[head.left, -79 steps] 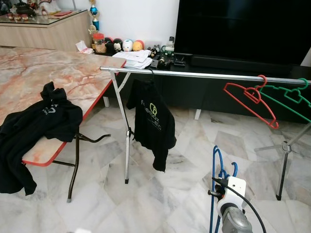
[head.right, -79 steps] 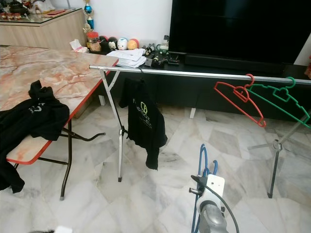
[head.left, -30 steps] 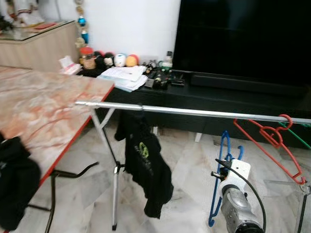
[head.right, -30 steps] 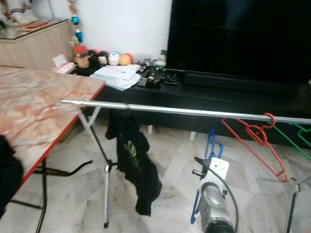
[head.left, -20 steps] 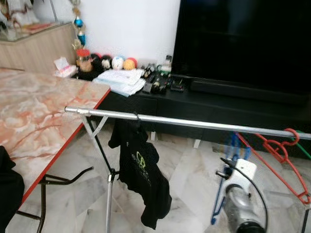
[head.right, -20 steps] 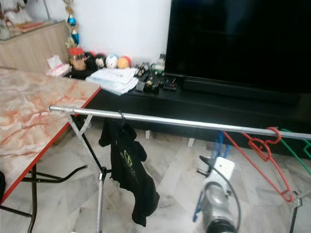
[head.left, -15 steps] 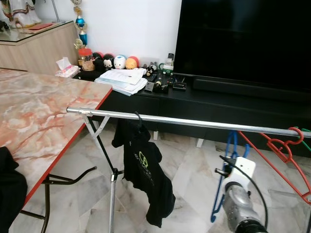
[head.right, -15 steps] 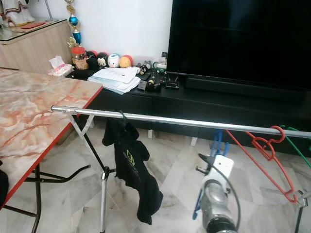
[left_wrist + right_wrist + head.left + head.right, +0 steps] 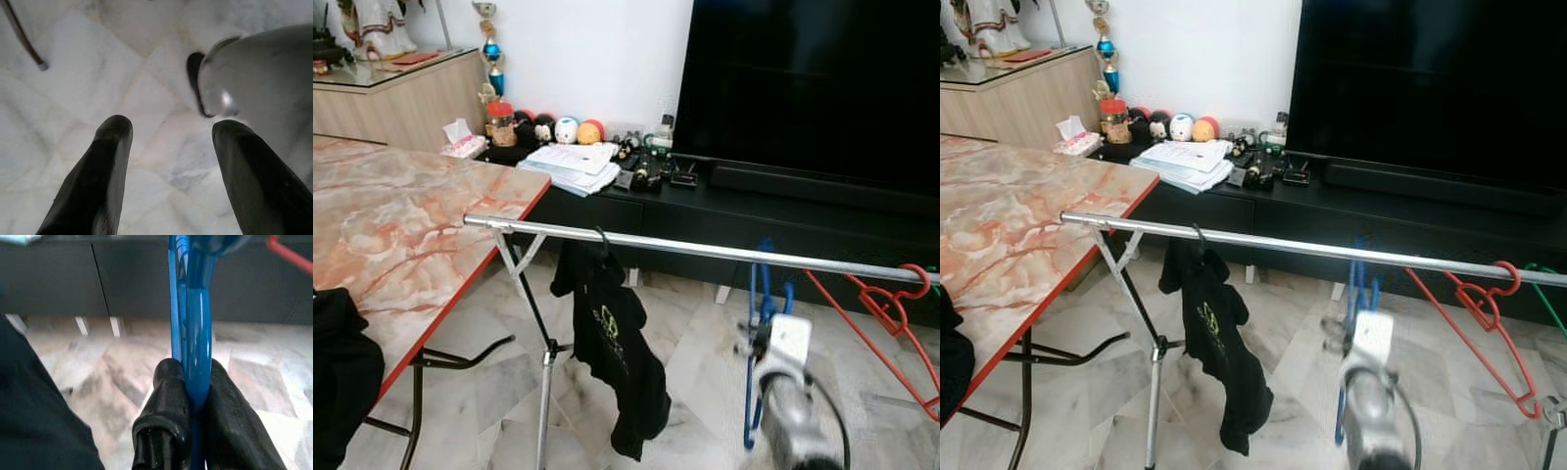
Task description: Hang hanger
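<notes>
My right gripper (image 9: 191,396) is shut on a blue hanger (image 9: 190,308) and holds it upright. In the left eye view the blue hanger (image 9: 756,343) rises from my blurred right arm (image 9: 793,401), and its upper end reaches the height of the silver rail (image 9: 685,249). Whether the upper end touches the rail I cannot tell. A black T-shirt (image 9: 617,362) hangs on the rail to the left of it. To the right a red hanger (image 9: 886,313) hangs near the rail's end. My left gripper (image 9: 172,127) is open and hangs over the marble floor.
A marble-top folding table (image 9: 401,225) with a black garment (image 9: 337,362) stands on the left. The rack's tripod leg (image 9: 543,392) stands beside it. Behind the rail are a black console (image 9: 724,211) with papers and toys and a large TV (image 9: 822,78).
The camera has shifted slightly. My right arm has lifted the blue hanger, so its upper end has gone from just below the rail to the rail's height; the arm is blurred with motion.
</notes>
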You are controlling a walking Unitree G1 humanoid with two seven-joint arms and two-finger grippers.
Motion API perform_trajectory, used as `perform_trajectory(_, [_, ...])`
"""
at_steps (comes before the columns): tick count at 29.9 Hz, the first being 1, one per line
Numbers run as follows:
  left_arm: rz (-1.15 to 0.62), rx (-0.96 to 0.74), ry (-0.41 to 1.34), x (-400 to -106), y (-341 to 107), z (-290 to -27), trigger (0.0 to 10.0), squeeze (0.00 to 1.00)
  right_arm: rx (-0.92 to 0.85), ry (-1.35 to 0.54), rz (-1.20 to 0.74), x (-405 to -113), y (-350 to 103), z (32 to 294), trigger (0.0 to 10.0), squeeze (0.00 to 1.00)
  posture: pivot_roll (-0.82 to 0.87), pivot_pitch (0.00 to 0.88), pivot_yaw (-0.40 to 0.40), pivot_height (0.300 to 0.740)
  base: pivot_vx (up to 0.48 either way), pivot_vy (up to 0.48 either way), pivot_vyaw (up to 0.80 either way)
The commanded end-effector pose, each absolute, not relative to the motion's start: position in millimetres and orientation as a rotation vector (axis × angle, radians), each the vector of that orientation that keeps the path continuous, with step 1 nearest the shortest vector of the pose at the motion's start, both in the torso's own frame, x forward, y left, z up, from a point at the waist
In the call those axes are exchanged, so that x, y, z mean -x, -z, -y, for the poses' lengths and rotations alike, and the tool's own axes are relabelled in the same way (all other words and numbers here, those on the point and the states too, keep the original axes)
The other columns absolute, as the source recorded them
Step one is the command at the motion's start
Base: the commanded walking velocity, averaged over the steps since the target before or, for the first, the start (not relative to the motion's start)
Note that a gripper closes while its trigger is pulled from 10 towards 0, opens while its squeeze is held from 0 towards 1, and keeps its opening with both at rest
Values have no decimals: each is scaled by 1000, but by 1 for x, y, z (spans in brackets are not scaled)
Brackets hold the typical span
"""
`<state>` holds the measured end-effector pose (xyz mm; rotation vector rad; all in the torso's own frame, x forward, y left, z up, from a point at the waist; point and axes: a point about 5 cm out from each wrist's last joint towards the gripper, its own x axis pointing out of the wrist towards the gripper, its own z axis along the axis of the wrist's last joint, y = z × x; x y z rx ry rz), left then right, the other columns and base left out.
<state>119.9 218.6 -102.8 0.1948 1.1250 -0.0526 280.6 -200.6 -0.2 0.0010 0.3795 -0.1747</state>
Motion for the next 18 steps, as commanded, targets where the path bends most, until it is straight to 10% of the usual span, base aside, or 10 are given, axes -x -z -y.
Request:
perform_trajectory(1, [-1139,-196,49,-113,104,-224,10000,0,29,170,-322,-274,-3,207,10000,0,84,0,-20,740,0,0,0])
perform_trajectory(18, [-1105,-186,40,-128,101,-218,10000,0,27,185,-283,-263,-5,204,10000,0,78,0,-22,740,110,0,0])
